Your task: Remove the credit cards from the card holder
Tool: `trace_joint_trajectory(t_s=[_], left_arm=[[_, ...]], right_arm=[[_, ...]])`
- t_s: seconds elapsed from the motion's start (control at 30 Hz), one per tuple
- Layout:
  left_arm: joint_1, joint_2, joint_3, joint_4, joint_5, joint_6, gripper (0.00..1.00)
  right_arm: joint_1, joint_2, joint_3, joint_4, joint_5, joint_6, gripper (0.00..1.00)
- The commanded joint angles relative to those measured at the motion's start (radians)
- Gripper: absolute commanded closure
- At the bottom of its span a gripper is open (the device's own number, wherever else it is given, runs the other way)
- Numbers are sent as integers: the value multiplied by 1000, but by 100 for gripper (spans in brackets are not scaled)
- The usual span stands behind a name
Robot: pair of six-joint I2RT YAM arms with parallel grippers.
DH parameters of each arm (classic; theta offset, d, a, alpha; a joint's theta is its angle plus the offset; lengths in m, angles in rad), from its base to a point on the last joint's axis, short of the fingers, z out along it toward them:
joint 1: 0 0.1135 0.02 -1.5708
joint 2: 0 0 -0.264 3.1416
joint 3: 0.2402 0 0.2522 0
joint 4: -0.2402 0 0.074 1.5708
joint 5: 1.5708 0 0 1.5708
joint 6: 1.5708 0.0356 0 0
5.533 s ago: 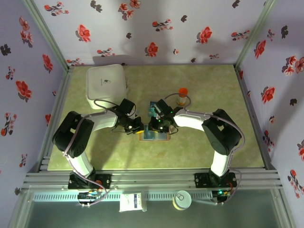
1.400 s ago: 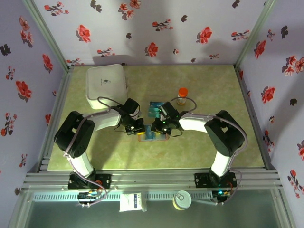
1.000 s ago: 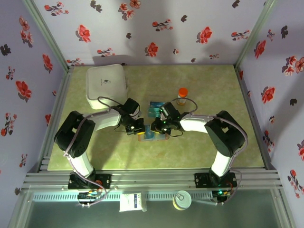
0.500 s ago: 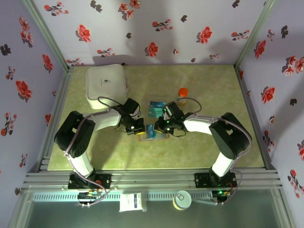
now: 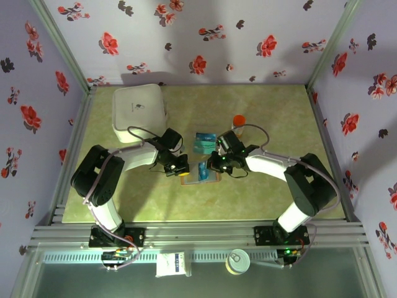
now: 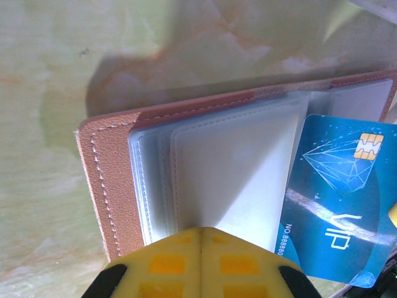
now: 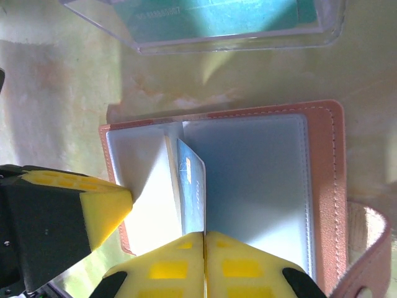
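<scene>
The card holder (image 5: 209, 179) lies open on the table, brown-rimmed (image 6: 105, 180) with clear inner sleeves (image 7: 260, 180). My left gripper (image 6: 201, 231) is shut on one clear sleeve page at the holder's left side (image 5: 180, 171). My right gripper (image 7: 204, 234) is shut on the edge of a blue credit card (image 7: 193, 189), which stands on edge between the sleeves. In the left wrist view the same blue card (image 6: 338, 192) shows a chip and "VIP", partly out past the sleeve. From above, my right gripper (image 5: 212, 165) holds the card (image 5: 201, 172) tilted over the holder.
A clear case holding a teal card (image 5: 204, 142) lies just behind the holder (image 7: 217, 18). An orange-capped bottle (image 5: 238, 122) stands behind my right arm. A white square box (image 5: 139, 113) sits at the back left.
My right gripper has closed on the blue card and shifted right, tilting the card out of its sleeve. The left gripper has stayed put.
</scene>
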Motion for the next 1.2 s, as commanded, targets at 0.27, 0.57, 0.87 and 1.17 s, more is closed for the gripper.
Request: trace_joint_trajectory(t_s=[0.27,0.57,0.87,1.17], left_arm=[[-4,13,16,-40,-18,31,98],[-5,16,22,-42,-17,33,99],[-5,22,26,-42,-16,38,98],[12,15,38,-54,-16,62,98]], right_arm=[[18,64,141,-174,45,-116,92],[53,105,205,-250,68,-126,87],[63,65,177,-234,84,-87,90],[61,5,192,-283,126,-120,96]])
